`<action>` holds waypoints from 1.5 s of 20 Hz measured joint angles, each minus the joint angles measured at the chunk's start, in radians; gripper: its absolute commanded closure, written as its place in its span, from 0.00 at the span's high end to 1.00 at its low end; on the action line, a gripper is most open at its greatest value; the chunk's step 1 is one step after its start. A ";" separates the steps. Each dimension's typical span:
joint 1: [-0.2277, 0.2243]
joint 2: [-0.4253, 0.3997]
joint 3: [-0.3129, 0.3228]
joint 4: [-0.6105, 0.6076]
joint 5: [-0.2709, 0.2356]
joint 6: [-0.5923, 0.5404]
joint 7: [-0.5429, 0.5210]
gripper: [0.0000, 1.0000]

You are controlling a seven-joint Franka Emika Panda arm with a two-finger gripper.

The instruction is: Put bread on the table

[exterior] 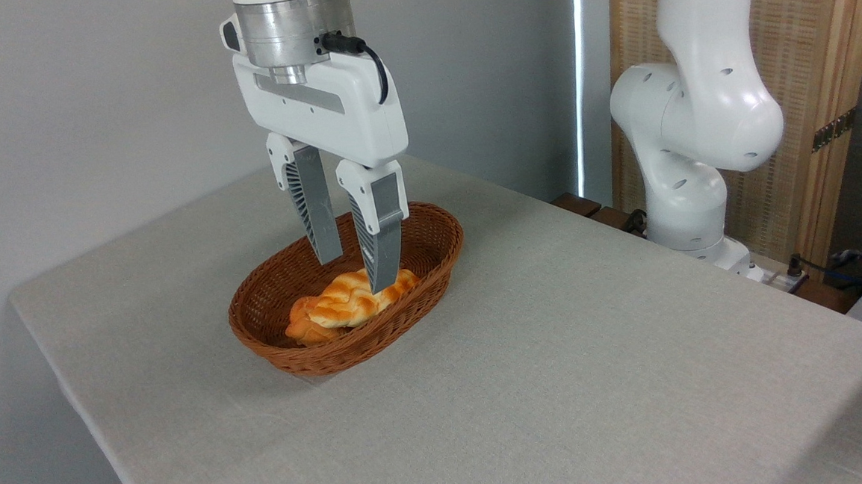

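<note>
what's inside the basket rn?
In the basket: the striped bread, with a small orange bun partly tucked under its left end. The open gripper hangs over them; the floor beneath is hidden.

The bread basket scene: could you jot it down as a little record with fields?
bread: striped loaf lying in the basket, not yet lifted
bun: small, orange, by the loaf's left end
basket: brown wicker, on the table
table: grey cloth cover
gripper: open, fingers pointing down over the loaf
</note>
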 measured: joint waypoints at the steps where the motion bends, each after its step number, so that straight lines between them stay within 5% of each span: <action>1: 0.000 0.000 0.000 0.000 0.000 0.000 0.000 1.00; 30: 0.000 0.000 0.000 0.000 0.000 -0.034 0.000 1.00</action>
